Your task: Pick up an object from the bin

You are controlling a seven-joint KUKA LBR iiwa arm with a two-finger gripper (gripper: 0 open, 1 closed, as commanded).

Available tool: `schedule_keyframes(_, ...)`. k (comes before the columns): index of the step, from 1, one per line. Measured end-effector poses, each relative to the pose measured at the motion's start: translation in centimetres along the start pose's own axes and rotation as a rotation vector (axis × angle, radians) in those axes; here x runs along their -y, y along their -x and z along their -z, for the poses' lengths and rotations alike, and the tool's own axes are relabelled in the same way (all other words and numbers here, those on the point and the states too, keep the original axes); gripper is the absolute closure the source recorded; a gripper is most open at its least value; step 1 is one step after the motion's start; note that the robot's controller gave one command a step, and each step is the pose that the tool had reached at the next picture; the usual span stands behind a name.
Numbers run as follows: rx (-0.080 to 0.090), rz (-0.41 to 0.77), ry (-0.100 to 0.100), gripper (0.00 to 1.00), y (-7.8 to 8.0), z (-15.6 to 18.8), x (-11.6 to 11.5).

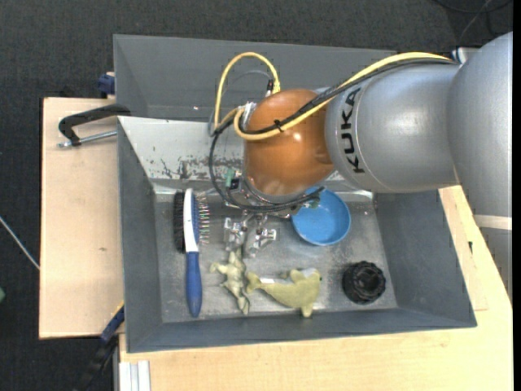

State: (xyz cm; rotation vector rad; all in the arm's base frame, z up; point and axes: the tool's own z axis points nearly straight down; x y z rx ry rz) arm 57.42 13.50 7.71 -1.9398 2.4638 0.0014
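Presently the pincer [249, 236] is poised just above a pale toy lizard [234, 277].
Its opening cannot be told; the nearby hairbrush [190, 243] could be snagged.

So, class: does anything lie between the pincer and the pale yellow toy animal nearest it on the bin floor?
Nothing visible does. The pincer hangs close by the yellow toy animal. The blue-handled hairbrush lies to the view's left of them, the blue bowl to the right, both clear of the gap.
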Motion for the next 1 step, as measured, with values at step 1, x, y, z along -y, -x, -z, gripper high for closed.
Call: schedule_keyframes(1, 0.005, 0.01, -0.009, 1.0, 1.88, 12.44, 0.21)
